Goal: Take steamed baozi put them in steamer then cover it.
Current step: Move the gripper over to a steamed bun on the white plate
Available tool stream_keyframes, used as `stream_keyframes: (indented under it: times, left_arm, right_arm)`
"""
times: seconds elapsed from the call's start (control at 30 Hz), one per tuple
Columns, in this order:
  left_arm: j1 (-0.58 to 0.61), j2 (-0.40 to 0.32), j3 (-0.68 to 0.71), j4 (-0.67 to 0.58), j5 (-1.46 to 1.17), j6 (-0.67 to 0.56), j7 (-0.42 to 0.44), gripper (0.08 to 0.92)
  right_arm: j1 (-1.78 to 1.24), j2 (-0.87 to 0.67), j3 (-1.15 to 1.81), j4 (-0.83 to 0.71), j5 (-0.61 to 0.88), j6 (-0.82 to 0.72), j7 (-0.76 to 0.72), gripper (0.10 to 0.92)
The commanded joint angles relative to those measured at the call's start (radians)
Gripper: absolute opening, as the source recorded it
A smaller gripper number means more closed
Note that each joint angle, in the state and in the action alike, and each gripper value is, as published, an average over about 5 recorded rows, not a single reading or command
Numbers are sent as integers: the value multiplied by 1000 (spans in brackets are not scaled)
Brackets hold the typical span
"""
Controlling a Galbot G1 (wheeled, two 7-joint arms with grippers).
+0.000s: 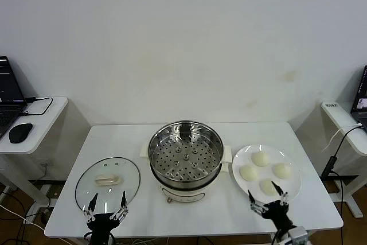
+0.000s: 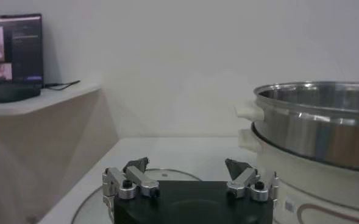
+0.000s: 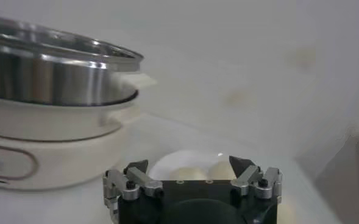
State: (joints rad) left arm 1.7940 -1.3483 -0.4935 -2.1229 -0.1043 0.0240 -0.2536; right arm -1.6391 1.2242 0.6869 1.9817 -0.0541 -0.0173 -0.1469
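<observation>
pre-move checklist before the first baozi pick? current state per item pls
1. Steamer uncovered, basket bare of buns: ok.
2. Cover lying flat on the table to the steamer's left, out of the transfer path: ok.
3. Four steamed baozi on the plate, right of the steamer: ok.
4. Right gripper open, at the plate's near edge, holding nothing: ok.
5. Left gripper open, at the cover's near edge, holding nothing: ok.
6. Whether the buns are stuck to each other or to the plate: cannot tell.
</observation>
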Motion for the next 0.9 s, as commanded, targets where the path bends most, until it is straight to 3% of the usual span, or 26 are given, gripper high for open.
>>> stream_keyframes:
  times: [0.03, 0.23, 0.4, 0.67, 0.9]
  left_arm:
    - [-6, 2, -2, 0, 65, 57, 21, 823]
    - [-7, 7, -18, 2, 81, 63, 24, 823]
    - [-5, 10, -33, 7, 86, 65, 28, 823]
    - [-17, 14, -32, 22, 89, 65, 39, 823]
    - [-26, 21, -34, 29, 87, 67, 42, 823]
  right_arm:
    - [141, -140, 50, -38, -281, -13, -19, 823]
    - [284, -306, 43, -96, -407, -30, -127, 823]
    - [439, -453, -23, -182, -426, -47, -274, 823]
    - [789, -660, -328, -448, -292, -88, -485, 823]
    - [1099, -727, -684, -551, -207, -82, -676, 823]
